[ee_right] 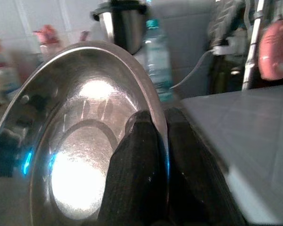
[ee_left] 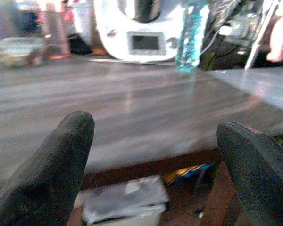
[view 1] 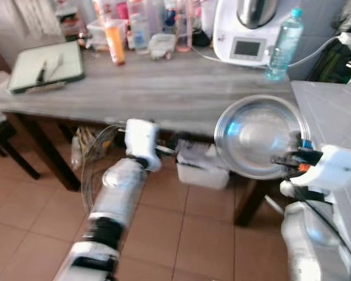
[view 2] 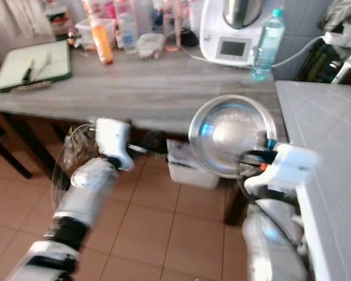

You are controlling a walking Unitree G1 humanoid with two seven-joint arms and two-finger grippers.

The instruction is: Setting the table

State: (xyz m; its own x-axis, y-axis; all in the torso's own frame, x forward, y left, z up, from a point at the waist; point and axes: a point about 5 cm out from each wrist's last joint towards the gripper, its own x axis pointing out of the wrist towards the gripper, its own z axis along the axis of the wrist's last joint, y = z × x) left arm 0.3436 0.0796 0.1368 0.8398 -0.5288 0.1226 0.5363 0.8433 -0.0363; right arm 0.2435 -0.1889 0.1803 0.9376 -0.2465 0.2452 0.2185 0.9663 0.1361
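steel plate (view 1: 254,136) pinched at its rim by right pincer (view 1: 288,157) beside wooden table (view 1: 164,93); left pincer (ee_left: 155,174) spread.

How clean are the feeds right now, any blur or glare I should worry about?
Left and right eye views: motion blur throughout, worst on my arms and grippers. Right wrist view: bright glare spots inside the steel plate pinched by the right gripper; background soft. Left wrist view: left gripper fingers fairly sharp, table smeared, water bottle hazy.
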